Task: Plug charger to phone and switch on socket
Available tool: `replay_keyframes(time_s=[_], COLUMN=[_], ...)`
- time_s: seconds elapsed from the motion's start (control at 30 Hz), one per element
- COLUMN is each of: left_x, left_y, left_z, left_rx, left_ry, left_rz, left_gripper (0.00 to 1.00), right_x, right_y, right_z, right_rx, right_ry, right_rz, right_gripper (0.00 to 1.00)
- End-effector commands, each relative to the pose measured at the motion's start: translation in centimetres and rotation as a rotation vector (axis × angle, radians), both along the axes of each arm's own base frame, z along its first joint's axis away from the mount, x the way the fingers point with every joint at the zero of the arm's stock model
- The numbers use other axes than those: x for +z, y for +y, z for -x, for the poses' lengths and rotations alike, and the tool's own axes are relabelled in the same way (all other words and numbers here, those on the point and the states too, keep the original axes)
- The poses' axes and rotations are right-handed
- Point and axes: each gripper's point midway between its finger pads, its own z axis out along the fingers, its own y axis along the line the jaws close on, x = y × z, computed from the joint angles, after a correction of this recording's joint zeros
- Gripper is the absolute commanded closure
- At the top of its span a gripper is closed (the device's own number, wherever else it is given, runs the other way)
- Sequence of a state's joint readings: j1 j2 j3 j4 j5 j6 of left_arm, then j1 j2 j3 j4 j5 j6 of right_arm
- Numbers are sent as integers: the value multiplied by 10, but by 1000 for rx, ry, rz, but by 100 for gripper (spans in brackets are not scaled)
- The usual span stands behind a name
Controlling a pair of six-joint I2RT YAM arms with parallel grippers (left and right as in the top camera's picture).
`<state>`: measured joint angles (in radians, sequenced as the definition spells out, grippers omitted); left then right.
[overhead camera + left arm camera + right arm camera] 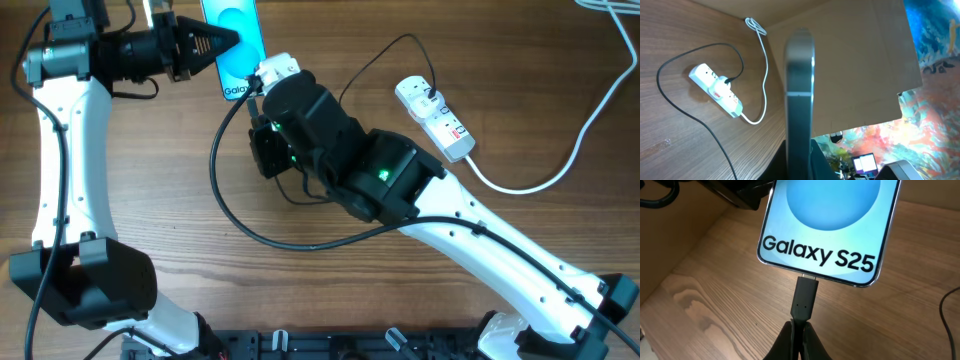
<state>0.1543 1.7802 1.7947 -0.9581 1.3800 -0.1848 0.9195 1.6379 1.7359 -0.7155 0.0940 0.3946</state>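
Note:
The phone (236, 40), cyan screen with a white "Galaxy" band, is held screen up in the air over the back of the table by my left gripper (222, 42), which is shut on it. In the left wrist view the phone's thin grey edge (799, 90) rises between the fingers (800, 160). My right gripper (799, 332) is shut on the charger's dark plug tip (805, 299), whose end sits at the port in the phone's lower edge (825, 255). The thin black charger cable (225, 200) loops across the table to the white socket (435, 115), seen also in the left wrist view (716, 90).
The socket's thick white cord (580, 140) curves away to the back right. My right arm (400, 190) lies diagonally across the middle of the table. Black fixtures line the front edge (330, 345).

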Motion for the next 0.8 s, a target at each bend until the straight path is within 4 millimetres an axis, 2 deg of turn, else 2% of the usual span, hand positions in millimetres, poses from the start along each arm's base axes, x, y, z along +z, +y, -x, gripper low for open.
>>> replay_keyframes(time_s=[0.0,0.23,0.47,0.57,0.63,0.67,0.77], left_x=[7,6,6,3,-6,-12,-34], left_y=[-11,-11,-11,-10,-7,-6,-9], left_z=[9,10,10,8,4,3,1], left_rx=[-46,-45,-45,-33,-1,18,58], left_ry=[-9,6,3,6,21,42,105], left_rz=[26,28,27,10,-36,-66,-168], left_gripper=[96,96,96,96,96,96,96], right_x=[30,37,37,38,47,51,49], right_y=[-8,-5,-5,-7,-16,-32,-70], right_z=[-23,-25,-25,-23,-17,-16,-20], right_rx=[-62,-67,-68,-72,-88,-153,-299], right_ry=[-116,-132,-130,-123,-109,-81,2], right_rz=[-41,-75,-75,-78,-99,-116,-134], right_gripper=[95,93,80,66,44,29,18])
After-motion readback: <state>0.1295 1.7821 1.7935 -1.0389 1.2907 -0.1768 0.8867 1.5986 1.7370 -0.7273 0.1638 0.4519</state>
